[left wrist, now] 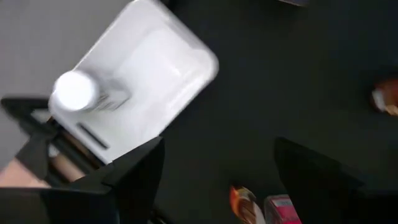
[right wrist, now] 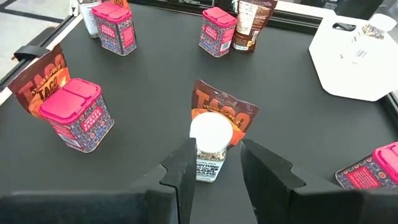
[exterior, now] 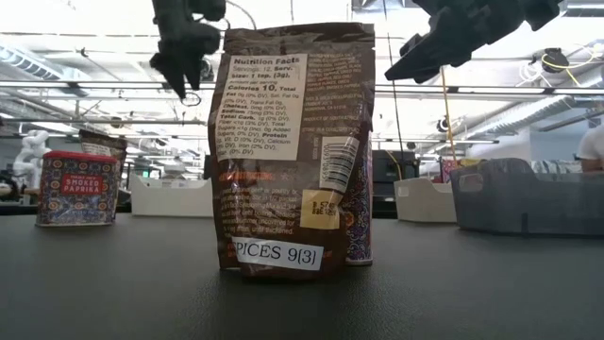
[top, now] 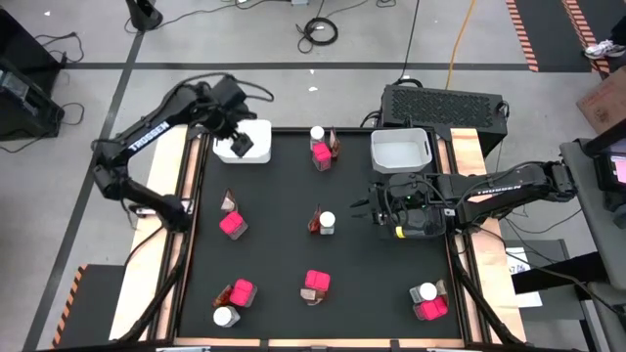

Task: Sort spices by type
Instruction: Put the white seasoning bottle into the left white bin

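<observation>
Black and matte, the surface (top: pixel 381 293) carries the spices in scattered pairs and trios: pink-lidded boxes, white-capped jars and crinkly brown sachets. A white bin (top: pixel 246 143) sits at the far left corner, and a jar (left wrist: pixel 84 96) stands upright inside it. The left gripper (top: pixel 239 128) hovers above this bin with its fingers spread wide and nothing between them. A second white bin (top: pixel 401 150) stands at the far right edge in front of a dark perforated box (top: pixel 445 103).

The right gripper (right wrist: pixel 214 163) hangs well above the middle of the surface, its dark fingers partly parted and pointing toward an upright jar (right wrist: pixel 210 146) but not around it; a sachet (right wrist: pixel 225 112) printed with "TACO" stands directly behind that jar, touching or nearly so. To one side, a pink box (right wrist: pixel 74 114) stands against another sachet (right wrist: pixel 38 79).

From the low camera, one tall sachet (exterior: pixel 293 151) fills the middle and blocks most of the surface behind it; only a sliver of a box shows at its right edge. A box marked smoked paprika (exterior: pixel 78 187) stands to the left, and a grey bin (exterior: pixel 527 196) to the right. Both arms are cut off by the upper edge there.

The left wrist picture is blurred, so the jar's label cannot be read.
</observation>
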{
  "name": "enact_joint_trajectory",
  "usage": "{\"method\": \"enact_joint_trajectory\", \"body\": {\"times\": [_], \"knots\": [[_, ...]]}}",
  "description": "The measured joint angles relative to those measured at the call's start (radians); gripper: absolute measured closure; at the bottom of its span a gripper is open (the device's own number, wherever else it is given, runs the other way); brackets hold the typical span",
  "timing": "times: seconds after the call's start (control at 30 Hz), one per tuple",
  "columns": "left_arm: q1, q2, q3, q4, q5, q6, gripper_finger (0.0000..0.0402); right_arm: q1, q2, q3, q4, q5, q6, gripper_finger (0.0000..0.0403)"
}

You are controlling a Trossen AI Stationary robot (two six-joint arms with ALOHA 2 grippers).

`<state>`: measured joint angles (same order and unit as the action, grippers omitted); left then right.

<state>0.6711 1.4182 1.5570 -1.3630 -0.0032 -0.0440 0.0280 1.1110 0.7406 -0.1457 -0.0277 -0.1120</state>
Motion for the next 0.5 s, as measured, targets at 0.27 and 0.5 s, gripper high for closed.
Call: {"method": "enact_joint_trajectory", "body": {"times": [0.27, 0.5], "knots": [[-0.203, -0.072, -0.155, 0.161, 0.018, 0.01, 0.0097, 0.0, 0.0, 0.0, -0.001, 0.0, 0.022, 0.0283], [-0.373, -0.076, -0.309, 0.474, 0.134, 0.034, 0.0097, 0.0, 0.0, 0.0, -0.001, 0.0, 0.019, 0.0283]]}}
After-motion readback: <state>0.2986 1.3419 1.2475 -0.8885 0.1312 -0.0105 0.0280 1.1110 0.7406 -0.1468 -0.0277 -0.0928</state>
